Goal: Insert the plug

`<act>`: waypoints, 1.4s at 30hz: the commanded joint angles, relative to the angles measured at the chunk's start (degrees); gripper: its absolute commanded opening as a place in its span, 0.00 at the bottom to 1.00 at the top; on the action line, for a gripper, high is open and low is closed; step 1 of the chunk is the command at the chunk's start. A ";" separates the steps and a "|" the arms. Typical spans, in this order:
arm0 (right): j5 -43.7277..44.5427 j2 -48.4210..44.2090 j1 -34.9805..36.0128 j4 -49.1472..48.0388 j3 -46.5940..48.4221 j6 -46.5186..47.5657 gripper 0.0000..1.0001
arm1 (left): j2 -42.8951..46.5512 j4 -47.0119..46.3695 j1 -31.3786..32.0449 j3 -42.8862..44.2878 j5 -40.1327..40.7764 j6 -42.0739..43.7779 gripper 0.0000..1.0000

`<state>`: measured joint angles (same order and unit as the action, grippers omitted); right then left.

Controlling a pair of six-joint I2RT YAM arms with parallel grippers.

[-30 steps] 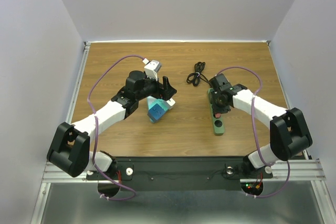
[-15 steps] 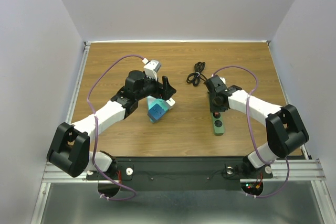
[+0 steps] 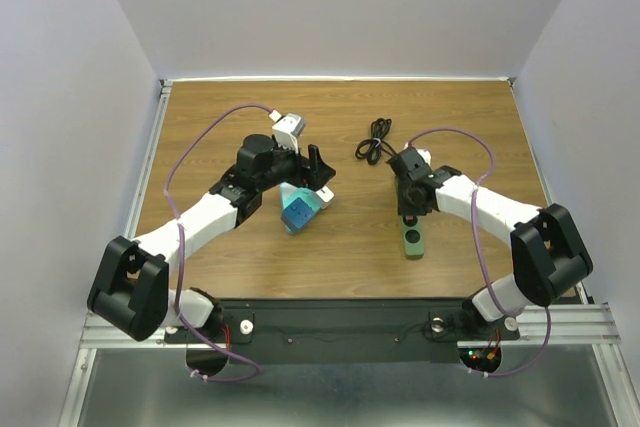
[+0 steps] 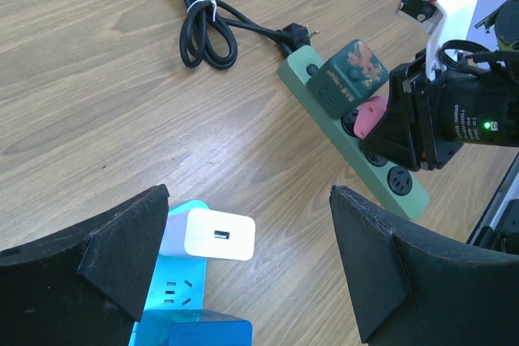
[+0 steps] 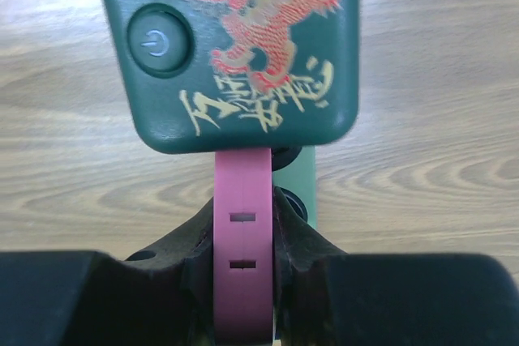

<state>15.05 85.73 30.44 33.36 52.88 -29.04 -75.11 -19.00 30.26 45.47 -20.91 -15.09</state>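
My right gripper is shut on a pink plug, which stands over the green power strip right in front of a dark green adapter with a dragon print. In the left wrist view the pink plug sits on the strip beside that adapter. My left gripper is open above a cyan power strip holding a white USB charger and a blue cube adapter.
The green strip's black cable lies coiled at the back centre, its plug loose on the wood. The cyan strip lies left of centre under my left gripper.
My right gripper has shifted left and toward the back along the green strip with the pink plug. The strip has turned slightly. The left arm has not moved.
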 commanded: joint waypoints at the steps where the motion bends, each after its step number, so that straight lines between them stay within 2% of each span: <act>1: -7.24 0.23 2.52 9.69 4.30 -3.49 0.01 | 1.81 -1.56 -0.03 0.14 0.25 -0.90 0.92; 4: -4.24 -0.21 2.61 11.46 8.54 -2.26 0.00 | 1.37 -1.21 1.90 0.67 2.88 -1.52 0.92; 7: -2.66 -1.27 2.44 12.42 12.15 -1.03 0.00 | -0.20 0.20 7.60 2.59 6.57 -2.39 0.92; 10: -0.99 -2.41 2.44 12.69 12.16 -0.41 0.00 | -3.19 -1.12 10.77 4.26 7.81 -5.73 0.92; 13: 4.54 -4.61 1.04 12.69 10.58 0.91 0.00 | -6.09 -3.32 15.34 6.20 10.44 -8.54 0.92; 17: 7.01 -8.29 -5.99 10.33 8.38 3.72 0.00 | -13.73 -4.46 19.22 13.05 11.94 -11.18 0.92; 20: 6.40 -10.76 -14.23 6.64 8.11 6.44 0.00 | -19.88 -4.03 20.98 19.27 13.17 -12.94 0.92; 23: 4.65 -11.64 -18.46 4.09 8.81 8.38 0.00 | -26.21 -0.96 22.73 27.08 15.10 -13.47 0.93; 25: 3.50 -11.38 -19.62 3.20 8.99 8.73 0.00 | -31.03 3.43 23.52 33.93 18.35 -12.77 0.99; 32: -1.07 -12.87 -22.79 0.39 8.29 10.14 0.00 | -42.30 15.47 25.11 49.42 23.54 -10.66 0.99; 36: -3.09 -14.10 -24.10 -0.58 7.24 11.02 0.00 | -45.56 23.20 26.42 54.10 28.27 -9.69 0.99; 42: -7.57 -14.28 -25.25 -2.78 5.57 11.37 0.00 | -46.09 26.20 27.48 54.89 34.78 -10.22 0.99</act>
<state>11.31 72.69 5.87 34.76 59.27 -18.83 -121.38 2.04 56.71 97.17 7.79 -25.87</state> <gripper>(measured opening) 0.266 0.986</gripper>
